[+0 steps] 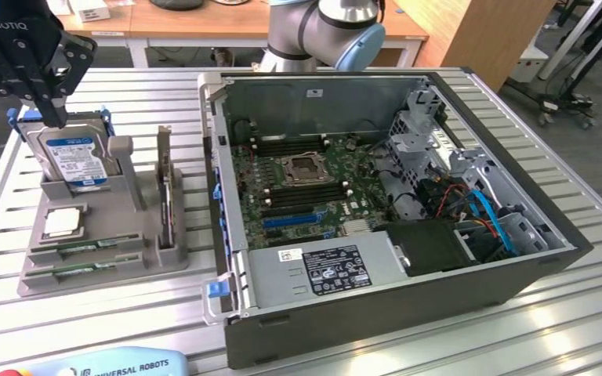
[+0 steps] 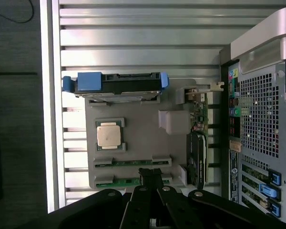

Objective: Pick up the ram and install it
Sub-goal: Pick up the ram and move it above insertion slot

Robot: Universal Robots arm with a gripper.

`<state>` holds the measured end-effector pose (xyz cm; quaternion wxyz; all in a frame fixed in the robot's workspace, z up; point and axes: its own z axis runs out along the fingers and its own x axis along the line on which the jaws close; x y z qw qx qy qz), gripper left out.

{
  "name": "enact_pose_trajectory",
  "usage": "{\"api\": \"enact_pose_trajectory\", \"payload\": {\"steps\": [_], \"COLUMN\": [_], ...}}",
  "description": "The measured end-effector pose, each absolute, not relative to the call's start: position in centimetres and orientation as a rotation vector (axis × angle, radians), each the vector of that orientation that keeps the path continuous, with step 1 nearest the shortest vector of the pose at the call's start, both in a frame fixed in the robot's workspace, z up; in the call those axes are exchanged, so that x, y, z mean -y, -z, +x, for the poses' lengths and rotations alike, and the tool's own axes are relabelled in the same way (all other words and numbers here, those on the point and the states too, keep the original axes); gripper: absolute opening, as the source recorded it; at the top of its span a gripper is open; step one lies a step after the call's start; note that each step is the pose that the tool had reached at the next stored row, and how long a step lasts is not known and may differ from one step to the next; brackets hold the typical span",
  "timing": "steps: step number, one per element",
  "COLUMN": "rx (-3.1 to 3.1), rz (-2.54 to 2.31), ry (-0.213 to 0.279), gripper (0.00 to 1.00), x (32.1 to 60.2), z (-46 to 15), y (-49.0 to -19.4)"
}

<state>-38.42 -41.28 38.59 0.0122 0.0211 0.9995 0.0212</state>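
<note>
Hand [image 1: 54, 116] [image 2: 150, 172], fingers together and empty, hangs over the gray tray [image 1: 40, 286].
Ram [image 1: 76, 270] lies in a slot along the tray's end edge; the case [image 1: 385, 313] crowds one side, bare slatted surface [image 1: 123, 317] open on the others.

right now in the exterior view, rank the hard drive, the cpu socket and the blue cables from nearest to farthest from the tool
1. hard drive, at the exterior view's left, by the tool
2. cpu socket, middle of the open case
3. blue cables, the case's far end, exterior view's right
</note>
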Motion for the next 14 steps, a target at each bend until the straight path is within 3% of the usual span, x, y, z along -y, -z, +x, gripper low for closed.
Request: {"api": "enact_pose_trajectory", "payload": {"steps": [14], "rx": [-3.116], "rz": [-0.137], "ry": [-0.068], "gripper": [0.1], "x": [41.28], "z": [-38.42], "y": [-38.59]}}
